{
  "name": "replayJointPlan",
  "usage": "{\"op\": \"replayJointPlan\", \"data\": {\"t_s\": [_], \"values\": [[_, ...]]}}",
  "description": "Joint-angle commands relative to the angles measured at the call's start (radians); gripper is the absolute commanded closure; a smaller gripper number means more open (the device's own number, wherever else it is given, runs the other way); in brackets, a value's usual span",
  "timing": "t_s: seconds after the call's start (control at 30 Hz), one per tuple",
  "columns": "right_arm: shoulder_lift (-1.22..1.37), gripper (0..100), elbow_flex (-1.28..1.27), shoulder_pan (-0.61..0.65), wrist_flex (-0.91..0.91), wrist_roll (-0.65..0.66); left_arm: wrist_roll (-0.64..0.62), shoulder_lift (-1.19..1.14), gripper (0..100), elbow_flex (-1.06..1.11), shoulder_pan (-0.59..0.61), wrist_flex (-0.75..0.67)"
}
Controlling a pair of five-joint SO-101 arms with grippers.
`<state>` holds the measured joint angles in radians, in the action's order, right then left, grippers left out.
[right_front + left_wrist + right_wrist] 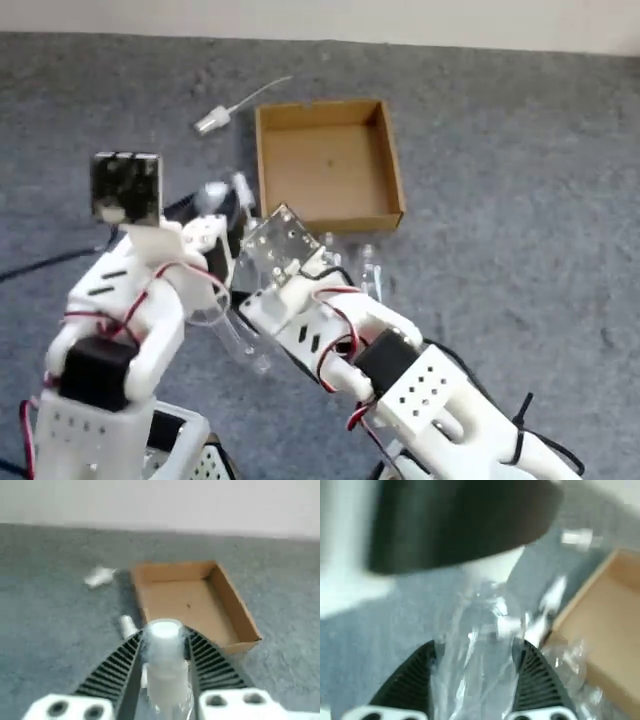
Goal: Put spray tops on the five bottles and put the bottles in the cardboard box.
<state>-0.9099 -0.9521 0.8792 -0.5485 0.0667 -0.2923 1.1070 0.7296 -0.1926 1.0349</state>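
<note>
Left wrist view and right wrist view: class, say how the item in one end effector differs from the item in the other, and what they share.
The left end effector grips a spray top; the right end effector grips a bottle. The spray top is opaque white, while the bottle is clear and glinting. Shared: each sits clamped between black ribbed fingers, near the cardboard box.

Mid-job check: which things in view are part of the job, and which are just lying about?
Job: cardboard box; spray top in left pincer; clear bottle in right pincer; loose spray top with tube; bottles beside the box.
Lying about: black cable; grey carpet.
</note>
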Motion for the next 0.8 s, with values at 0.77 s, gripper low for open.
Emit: {"op": "replayJointPlan", "data": {"t_s": [0.77], "values": [[-0.035, 99.5, -0.013, -0.024, 0.145, -0.006, 0.121, 0.271, 86, 0.197, -0.012, -0.021]]}}
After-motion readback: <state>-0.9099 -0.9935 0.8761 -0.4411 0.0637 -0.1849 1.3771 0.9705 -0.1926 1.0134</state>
